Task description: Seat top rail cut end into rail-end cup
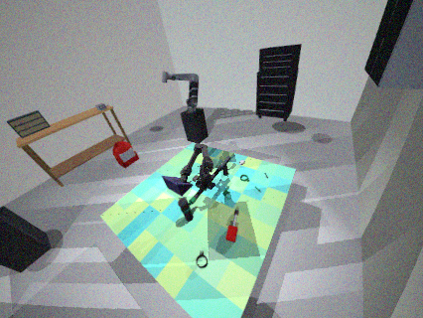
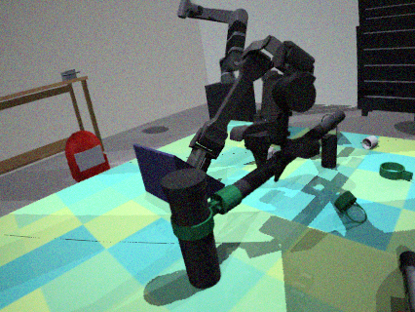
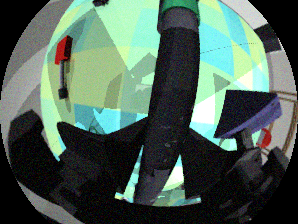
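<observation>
1. While the top rail (image 2: 273, 163) ran ahead of the gripper (image 2: 265, 146), its forward end sat in the green rail-end cup (image 2: 227, 197).
2. The gripper pinched the rail mid-length.
3. Beyond the cup stood the big post (image 2: 192, 229), its green brace band (image 2: 191, 229) below the post's top.

On the mat (image 2: 73, 234), the big post (image 2: 195, 234) stands nearest in the exterior view, its band (image 2: 192, 229) around it with the cup (image 2: 226, 197) on its right side. The rail (image 2: 292, 143) runs from the cup back and right, with the gripper (image 2: 265, 146) closed around its middle and a small post (image 2: 329, 151) near its far end. A panel (image 2: 153, 168) stands just behind the big post, and a loose band (image 2: 396, 171) lies well to the right.
</observation>
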You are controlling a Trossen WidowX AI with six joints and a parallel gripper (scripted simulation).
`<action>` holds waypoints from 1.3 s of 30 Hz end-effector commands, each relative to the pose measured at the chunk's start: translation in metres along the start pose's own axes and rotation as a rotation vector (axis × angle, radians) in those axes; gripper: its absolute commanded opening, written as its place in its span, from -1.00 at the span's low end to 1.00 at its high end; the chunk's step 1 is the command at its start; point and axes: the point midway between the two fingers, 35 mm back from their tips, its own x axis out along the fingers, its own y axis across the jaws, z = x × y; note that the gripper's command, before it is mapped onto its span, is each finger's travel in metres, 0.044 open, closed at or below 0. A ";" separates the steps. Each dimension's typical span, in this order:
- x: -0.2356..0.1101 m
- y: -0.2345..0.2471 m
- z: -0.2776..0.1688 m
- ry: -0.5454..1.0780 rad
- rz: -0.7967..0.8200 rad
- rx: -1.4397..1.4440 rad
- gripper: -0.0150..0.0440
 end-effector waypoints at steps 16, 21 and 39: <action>-0.005 0.001 0.014 -0.018 0.019 0.007 -0.49; -0.004 0.001 0.017 -0.018 0.019 0.007 -0.49; -0.002 0.000 0.025 -0.019 0.019 0.007 -0.49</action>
